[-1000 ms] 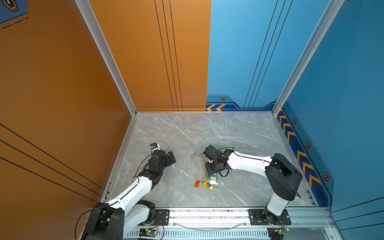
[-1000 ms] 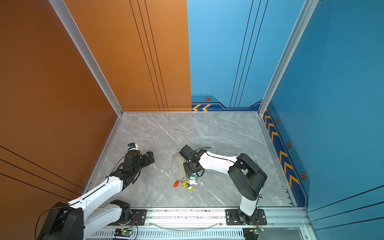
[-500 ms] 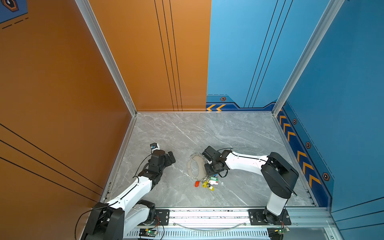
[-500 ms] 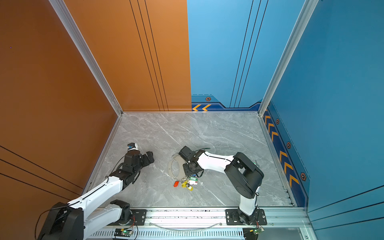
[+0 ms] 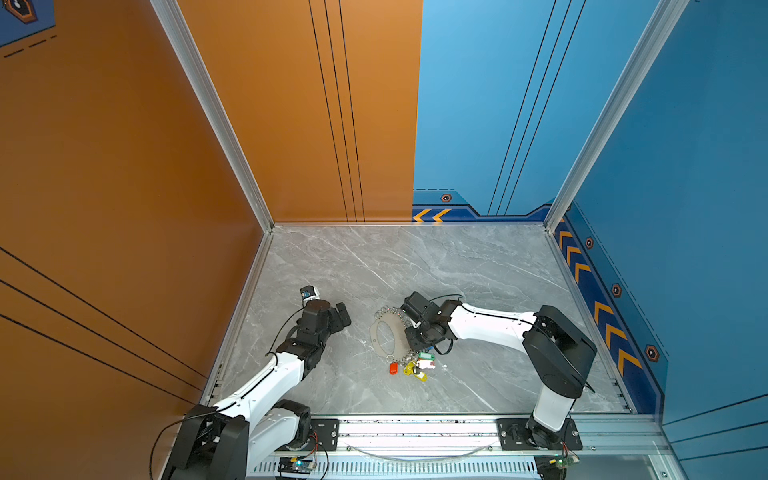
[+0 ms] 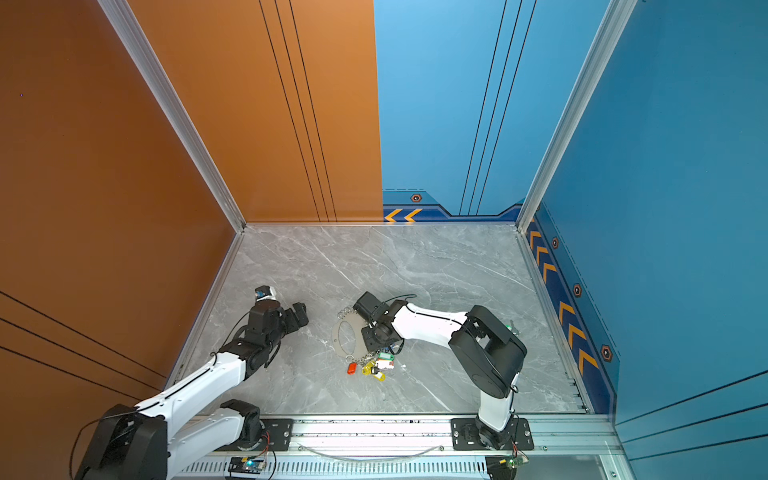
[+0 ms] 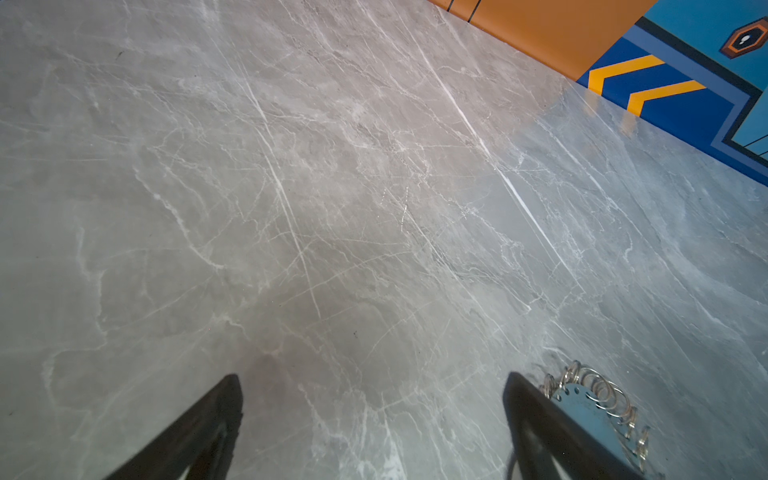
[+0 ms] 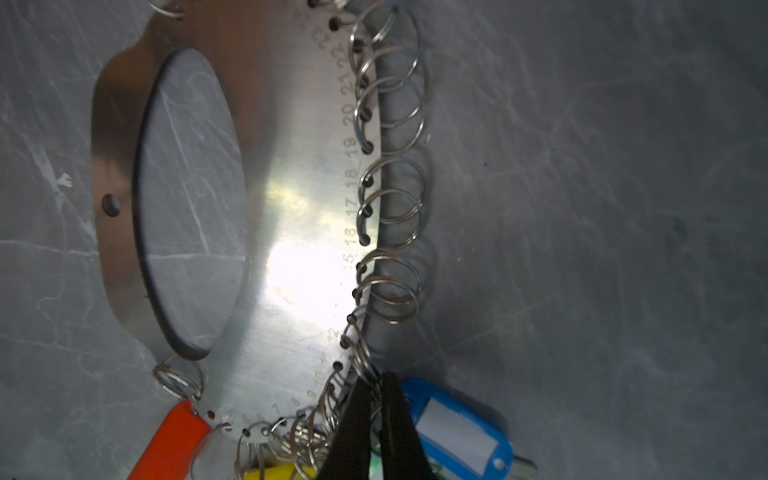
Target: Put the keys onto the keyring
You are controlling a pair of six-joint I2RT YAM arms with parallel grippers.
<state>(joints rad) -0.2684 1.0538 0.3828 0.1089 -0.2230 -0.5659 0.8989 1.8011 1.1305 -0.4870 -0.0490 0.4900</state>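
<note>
The keyring (image 5: pixel 379 337) (image 6: pixel 340 338) lies flat on the marble floor, a metal oval plate (image 8: pixel 291 208) edged with several small wire rings. The keys (image 5: pixel 411 368) (image 6: pixel 372 368) fan out at its near end, showing red, yellow, green and white tags. In the right wrist view a blue key (image 8: pixel 457 432), a red key (image 8: pixel 174 440) and a yellow key (image 8: pixel 282 471) show. My right gripper (image 8: pixel 376 376) (image 5: pixel 415 343) is shut on a small ring at the plate's edge, beside the blue key. My left gripper (image 5: pixel 343 316) (image 7: pixel 372 378) stands open over bare floor, left of the keyring (image 7: pixel 582 399).
Orange wall on the left, blue walls at the back and right. A metal rail (image 5: pixel 415 428) with both arm bases runs along the front edge. The rest of the marble floor (image 5: pixel 415 266) holds nothing else.
The right gripper's fingers have closed on the ring at the keyring's edge, and the right arm's elbow has shifted a little left. The left arm has not moved.
</note>
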